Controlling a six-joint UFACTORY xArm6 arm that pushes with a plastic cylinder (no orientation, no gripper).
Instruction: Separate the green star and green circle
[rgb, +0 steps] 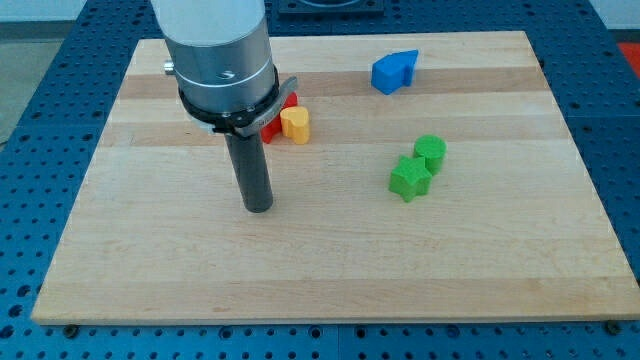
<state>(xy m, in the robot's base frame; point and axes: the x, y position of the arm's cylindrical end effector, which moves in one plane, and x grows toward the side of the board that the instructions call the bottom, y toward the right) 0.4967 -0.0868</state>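
Note:
The green star (409, 179) lies right of the board's centre. The green circle (431, 153) sits just above and to the right of it, touching it. My tip (258, 206) rests on the board well to the left of both green blocks, roughly level with the star and a bit lower. The rod rises from it to the large grey arm body at the view's top left.
A yellow block (295, 124) and a red block (272, 129) sit together just above my tip, partly hidden by the arm. Two blue blocks (394, 71) lie touching near the board's top edge. The wooden board (330, 280) rests on a blue perforated table.

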